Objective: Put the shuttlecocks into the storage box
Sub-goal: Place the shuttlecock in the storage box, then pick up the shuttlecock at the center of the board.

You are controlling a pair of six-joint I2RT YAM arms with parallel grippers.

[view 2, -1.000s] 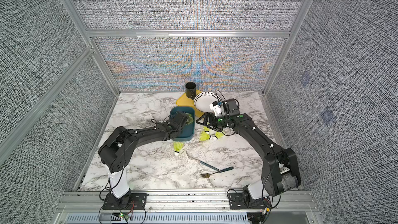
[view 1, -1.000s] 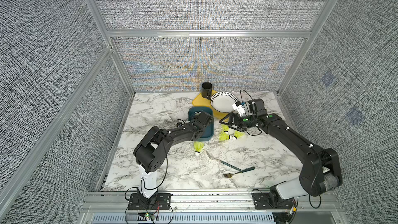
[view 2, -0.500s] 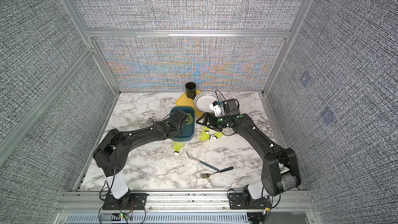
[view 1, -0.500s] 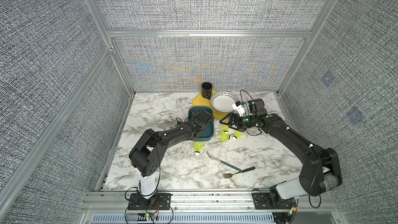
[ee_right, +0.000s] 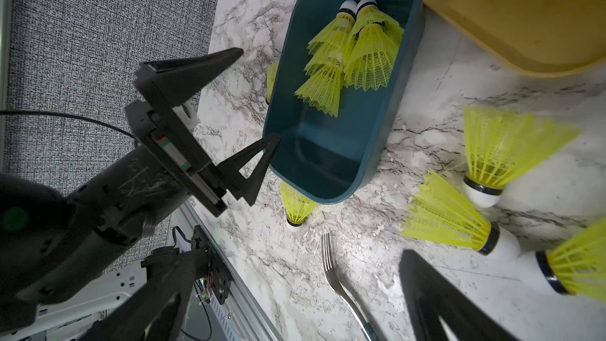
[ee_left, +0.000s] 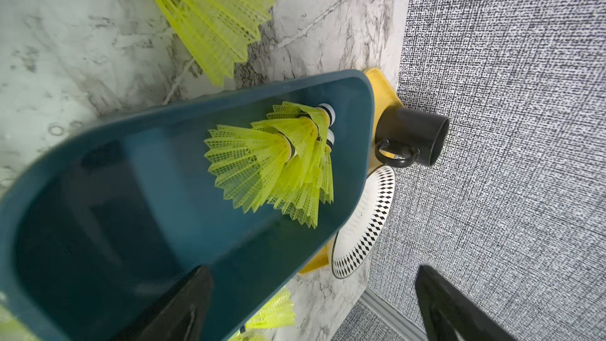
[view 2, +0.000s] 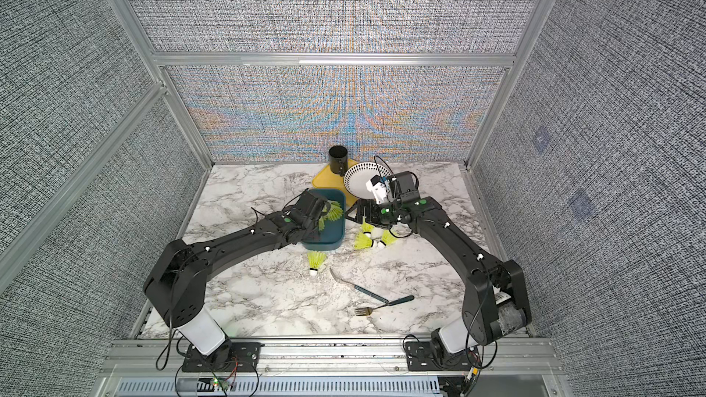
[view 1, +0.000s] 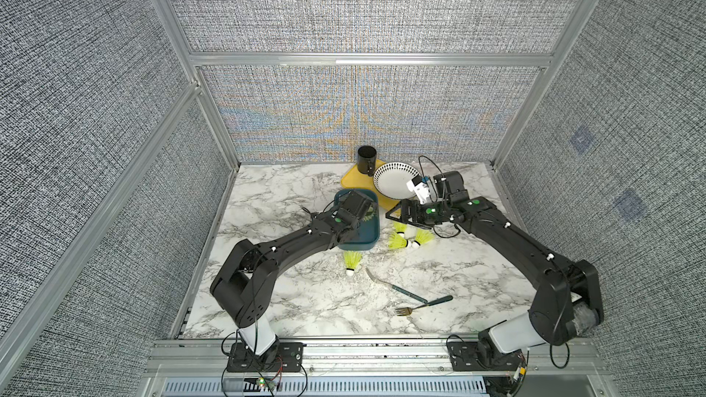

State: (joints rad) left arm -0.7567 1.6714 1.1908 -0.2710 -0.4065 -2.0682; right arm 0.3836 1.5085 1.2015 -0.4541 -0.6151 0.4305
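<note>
Checking both top views first: the storage box sits mid-table. The left gripper hangs over its left rim, and the right gripper is just right of its far corner. Some shuttlecocks already lie inside. A lone shuttlecock rests on the table just off the near wall, and a cluster of three lies right of the box, below the right wrist.

Left wrist view: the boxed pile is stacked at the far end, white tips toward the far wall. The left gripper's jaws stand spread wide with nothing between them. A black mug, a white bowl and a yellow tray stand beyond the box.

Right wrist view: the left gripper is again splayed and empty, one fingertip at the box's left rim; I cannot tell whether it touches. The right gripper is also wide apart and empty above the table. A fork lies nearby. Another shuttlecock is half hidden against the box's left wall.

Handling, judged: very light. The mesh skirt looks soft and would crush or spring from a hard pinch. The rounded tip looks stiff but possibly slippery. The best hold is probably across the black band, closed gently. A nudged cone would likely roll in an arc.
</note>
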